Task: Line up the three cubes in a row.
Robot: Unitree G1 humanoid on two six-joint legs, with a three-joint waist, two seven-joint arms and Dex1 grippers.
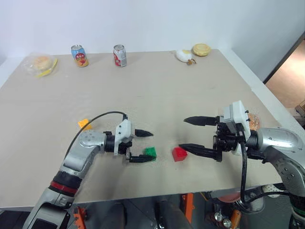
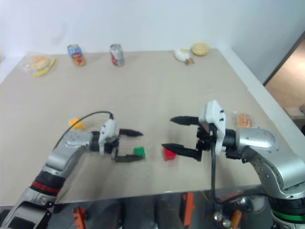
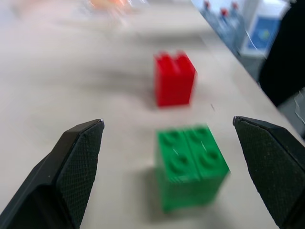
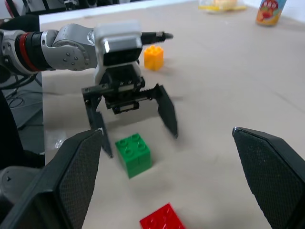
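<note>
Nearest the front edge of the table (image 1: 157, 102), the green cube (image 1: 150, 152) and the red cube (image 1: 179, 154) sit side by side with a small gap between them, green on the robot's left, both studs up. The left gripper (image 1: 147, 146) points toward the right with its 2 black fingers spread wide, 1 on either side of the green cube and neither touching it; in the right wrist view the cube stands free on the table just below those fingers. The right gripper (image 1: 189, 134) faces it from the other side, fingers also wide apart and holding nothing, its lower finger reaching in just beside the red cube. Further back on the left, well apart from the other 2, the yellow cube (image 1: 84, 123) sits alone behind the left arm. Along the far edge stand 2 drink cans (image 1: 99, 56), with a wrapped bun (image 1: 41, 63) at the far left corner and more wrapped food (image 1: 193, 52) toward the far right.
</note>
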